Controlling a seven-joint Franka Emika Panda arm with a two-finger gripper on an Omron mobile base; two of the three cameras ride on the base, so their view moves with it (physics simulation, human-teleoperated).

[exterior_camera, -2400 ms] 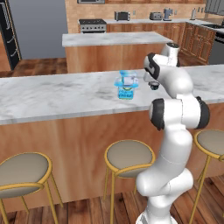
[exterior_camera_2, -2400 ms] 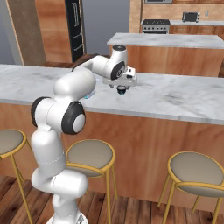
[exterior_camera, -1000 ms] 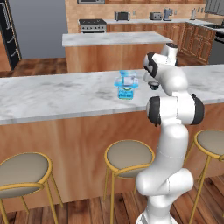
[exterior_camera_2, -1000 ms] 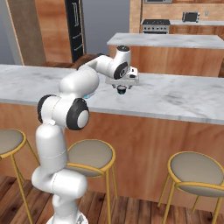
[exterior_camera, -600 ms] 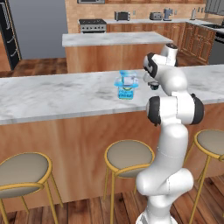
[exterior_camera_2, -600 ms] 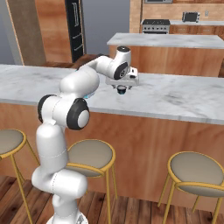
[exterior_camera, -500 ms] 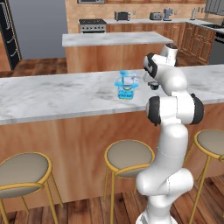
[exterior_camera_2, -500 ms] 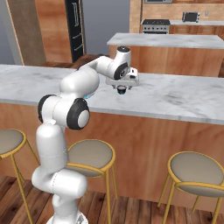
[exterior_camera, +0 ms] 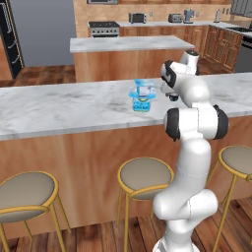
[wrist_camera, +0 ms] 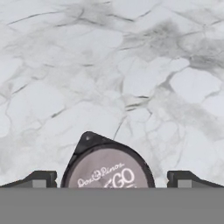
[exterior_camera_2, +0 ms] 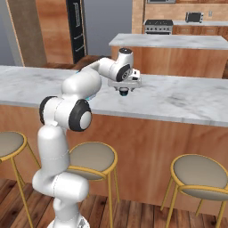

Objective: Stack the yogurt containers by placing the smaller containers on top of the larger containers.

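small yogurt cup (exterior_camera: 143, 90) sits on big yogurt cup (exterior_camera: 141, 104), on the marble desk (exterior_camera: 59, 106) | our fingers (wrist_camera: 40, 178) spread wide, just right of the stack | we think stacking is not done yet | next: grip the dark cup between our fingers

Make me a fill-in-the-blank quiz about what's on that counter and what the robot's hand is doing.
1. The small cup sits on ___ of the big cup.
2. Both cups stand on a counter with a ___ top.
3. The gripper holds nothing; its jaws are ___.

Missing words: top; marble; open.
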